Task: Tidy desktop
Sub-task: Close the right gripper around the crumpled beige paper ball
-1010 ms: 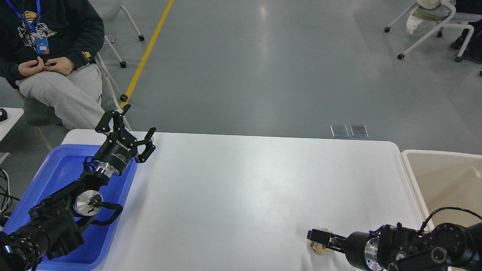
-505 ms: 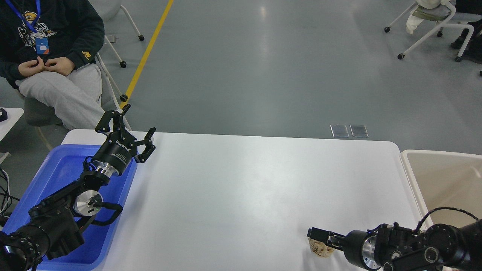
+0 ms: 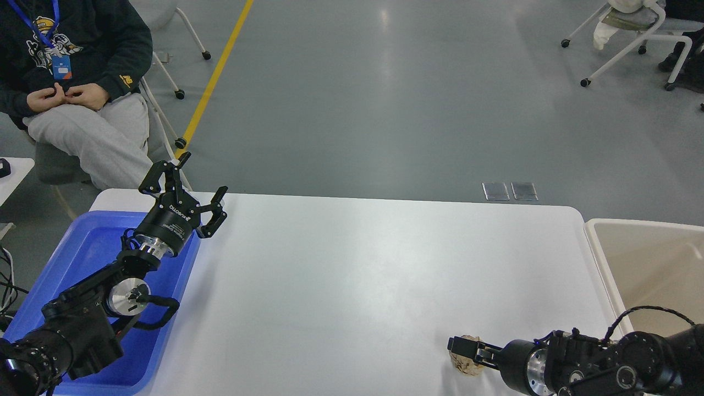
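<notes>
The desktop [image 3: 352, 275] spreads across the centre of the head view, between the blue tray [image 3: 93, 242] at its left end and the beige bin [image 3: 649, 264] off its right end. Judge the task as nearly complete: you see one loose item only, a crumpled brownish paper ball [image 3: 466, 364], near the front edge toward the right. The tray floor that shows is bare, and the visible part of the bin shows no contents. What remains, by this reading, is to carry the ball to the bin and drop it in.

The right gripper [image 3: 459, 347] reaches in low from the lower right corner, slanting steeply down toward the surface, pointing left. Its fingers sit at the ball, with one dark finger across the top. You cannot tell whether the claw is closed on the ball, as the far finger is hidden from you. Nor can you tell whether the ball rests on the surface or is lifted clear.

The left gripper [image 3: 190, 181] is raised above the tray's far right corner, pointing level and away from you. Its claw is spread wide and holds nothing.
</notes>
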